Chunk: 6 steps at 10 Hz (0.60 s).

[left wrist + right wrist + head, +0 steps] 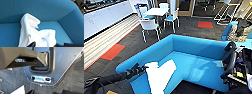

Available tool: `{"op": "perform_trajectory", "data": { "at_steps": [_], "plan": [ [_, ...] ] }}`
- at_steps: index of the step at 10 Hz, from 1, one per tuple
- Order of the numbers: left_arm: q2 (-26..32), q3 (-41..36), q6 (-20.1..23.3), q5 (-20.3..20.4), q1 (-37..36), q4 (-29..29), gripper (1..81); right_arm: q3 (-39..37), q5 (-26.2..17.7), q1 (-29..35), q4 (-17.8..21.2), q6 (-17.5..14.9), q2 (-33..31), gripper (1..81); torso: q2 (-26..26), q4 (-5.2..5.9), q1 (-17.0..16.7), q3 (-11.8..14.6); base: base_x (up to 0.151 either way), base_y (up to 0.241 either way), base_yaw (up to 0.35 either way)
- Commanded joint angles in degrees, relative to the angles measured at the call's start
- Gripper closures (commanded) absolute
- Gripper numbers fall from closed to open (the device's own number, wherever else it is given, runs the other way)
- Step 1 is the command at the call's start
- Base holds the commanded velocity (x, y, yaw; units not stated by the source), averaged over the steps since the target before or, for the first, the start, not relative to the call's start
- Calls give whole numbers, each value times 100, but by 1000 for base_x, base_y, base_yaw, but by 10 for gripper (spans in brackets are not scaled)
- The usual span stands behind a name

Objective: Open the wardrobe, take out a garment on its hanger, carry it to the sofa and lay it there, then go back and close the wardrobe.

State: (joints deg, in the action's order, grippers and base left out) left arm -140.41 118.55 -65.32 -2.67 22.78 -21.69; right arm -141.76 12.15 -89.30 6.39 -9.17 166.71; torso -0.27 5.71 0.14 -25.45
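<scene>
The turquoise sofa spreads across the middle of the head view, its curved back wrapping round. The white garment lies crumpled over the sofa's near left arm and seat, and it is also on the blue seat in the left wrist view. The hanger is hidden in the folds. My left gripper reaches in from the left at the garment's edge; its dark fingertips stand wide apart, open, just above the cloth. My right gripper hangs open over dark carpet beside my base, holding nothing.
A white table with white chairs stands behind the sofa. White cabinets line the left wall. Orange carpet tiles mark the dark floor. A second blue seat with dark items is at the right.
</scene>
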Motion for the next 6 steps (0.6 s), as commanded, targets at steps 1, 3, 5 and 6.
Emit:
{"op": "perform_trajectory", "data": {
  "at_steps": [1, 3, 5, 6],
  "plan": [
    [417, 19, -25, 153, -657, 7, 10, 71, -319, -164, -94, -24, 23, 10, 0, 0, 0, 0, 0, 0, 0],
    [496, -102, 10, 170, -334, -63, 811, 45, -319, -155, -86, -15, 31, 10, 0, 0, 0, 0, 0, 0, 0],
    [426, -906, 107, 118, 317, -846, 811, 27, -319, -120, -49, -6, 49, 10, 0, 0, 0, 0, 0, 0, 0],
    [417, -1220, 98, 109, 660, -1267, 811, 27, -328, -103, -33, -6, 58, 10, 0, 0, 0, 0, 0, 0, 0]
  ]
}}
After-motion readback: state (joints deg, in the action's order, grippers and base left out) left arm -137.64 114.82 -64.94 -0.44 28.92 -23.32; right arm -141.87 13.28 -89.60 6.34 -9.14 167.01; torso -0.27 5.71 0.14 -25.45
